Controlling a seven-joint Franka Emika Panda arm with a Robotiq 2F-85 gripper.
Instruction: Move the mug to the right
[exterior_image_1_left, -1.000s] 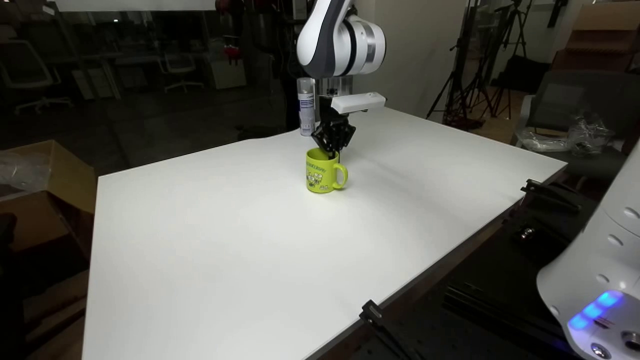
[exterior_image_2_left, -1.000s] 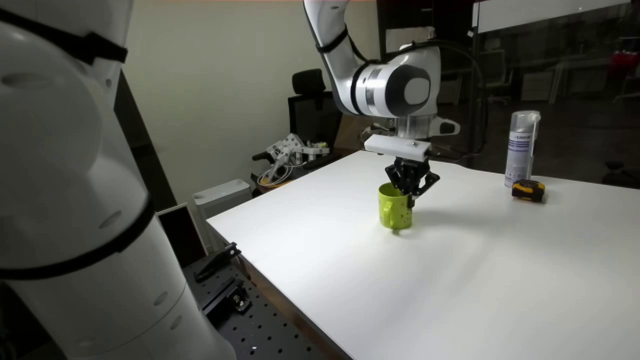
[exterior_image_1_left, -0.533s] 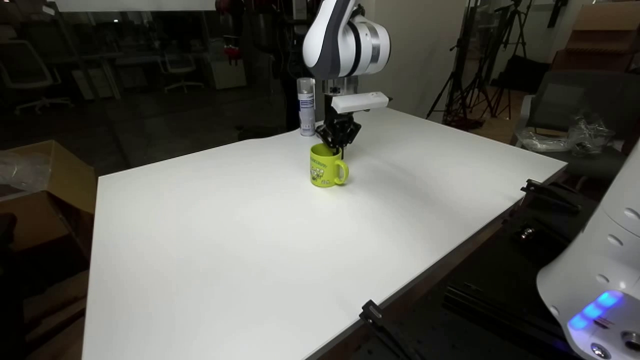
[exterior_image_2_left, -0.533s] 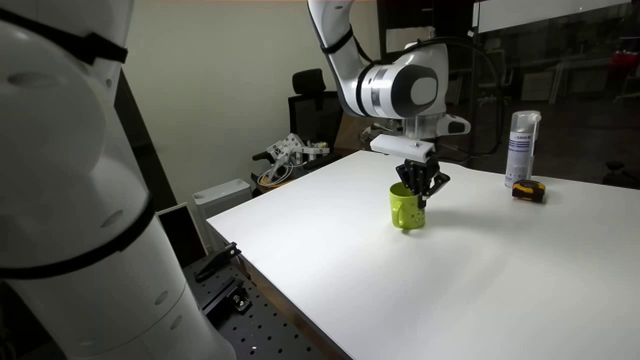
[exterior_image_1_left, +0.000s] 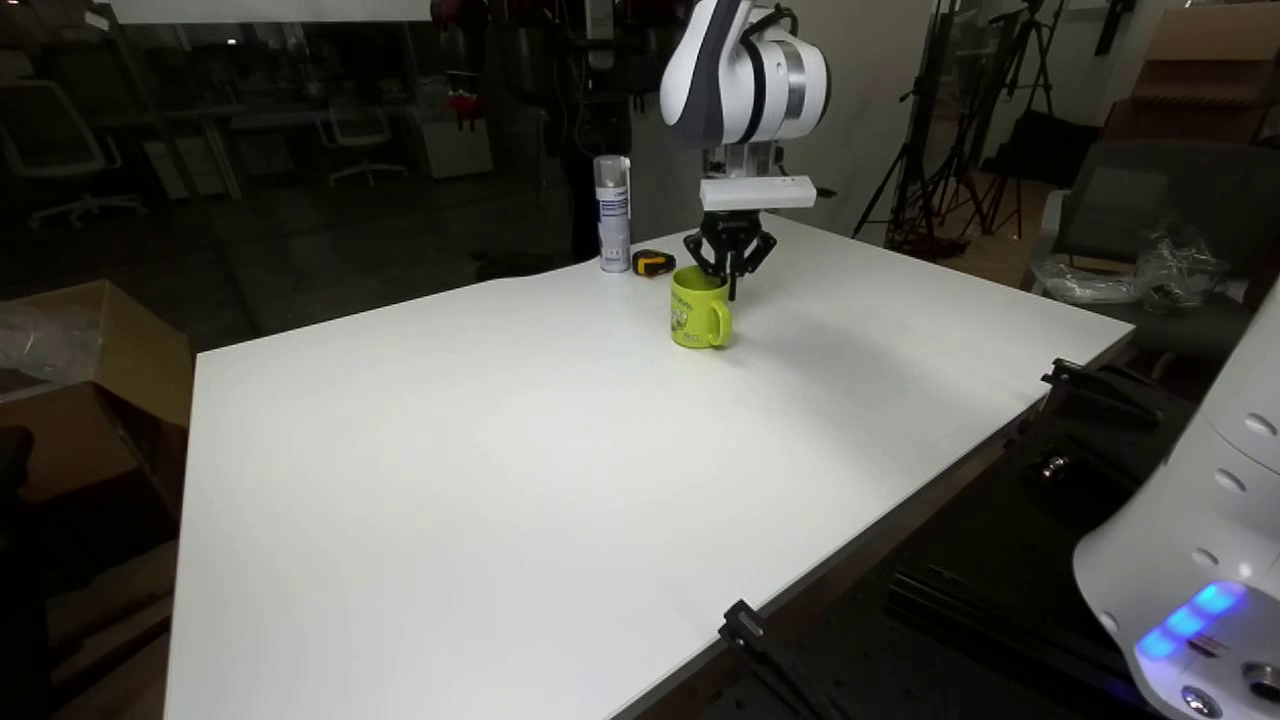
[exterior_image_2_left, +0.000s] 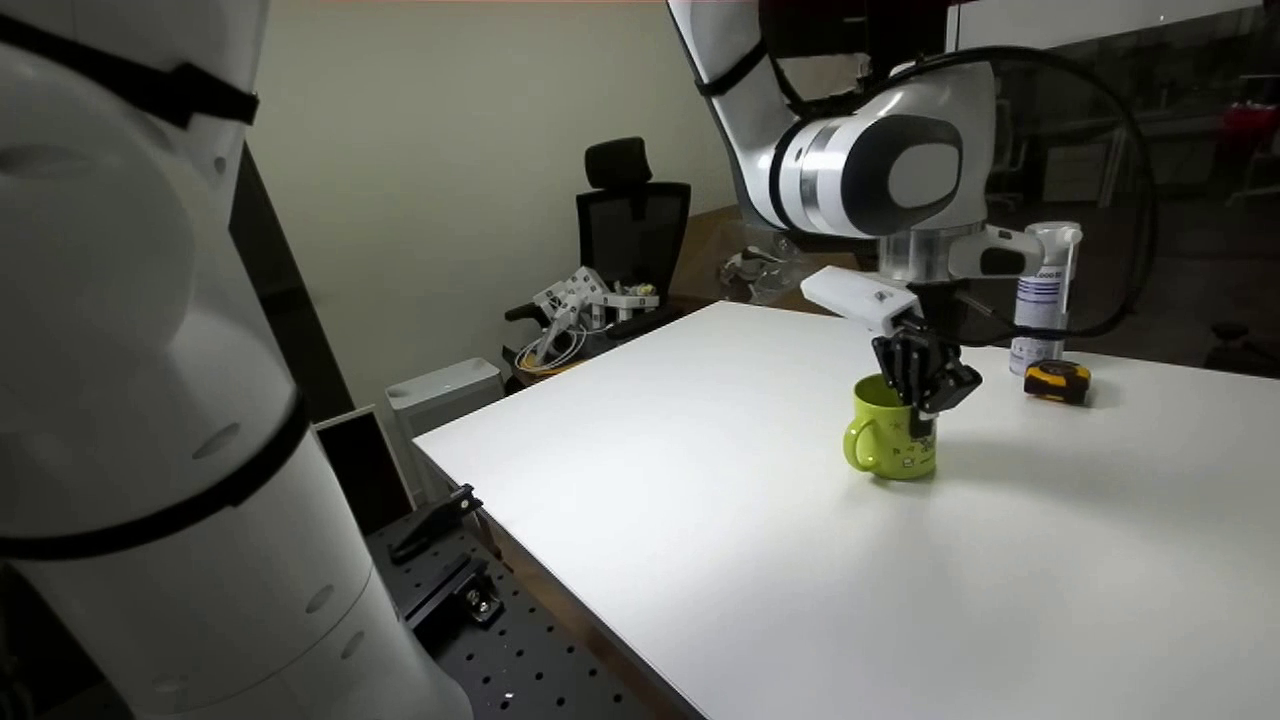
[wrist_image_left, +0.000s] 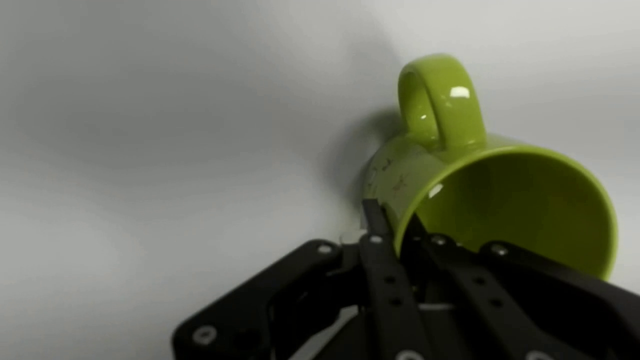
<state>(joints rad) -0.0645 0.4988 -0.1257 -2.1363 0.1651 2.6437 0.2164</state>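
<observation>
Here, white table (exterior_image_1_left: 560, 470): it is spreading beneath.
Gripper (wrist_image_left: 393, 216): it is pinching a wall of the green mug (wrist_image_left: 515, 195), one finger inside, one outside.
The green mug: near-upright, touching the table or hanging just above, I cannot tell; in the wrist view its body is sitting right of the pinch.

Both exterior views: I noted a spray can (exterior_image_1_left: 613, 228) upright on the worktop (exterior_image_1_left: 450, 480), yellow-and-black tape measure (exterior_image_2_left: 1057, 382) just beside it. Beyond the edge I saw cardboard box (exterior_image_1_left: 148, 360), black chair (exterior_image_2_left: 635, 232).
</observation>
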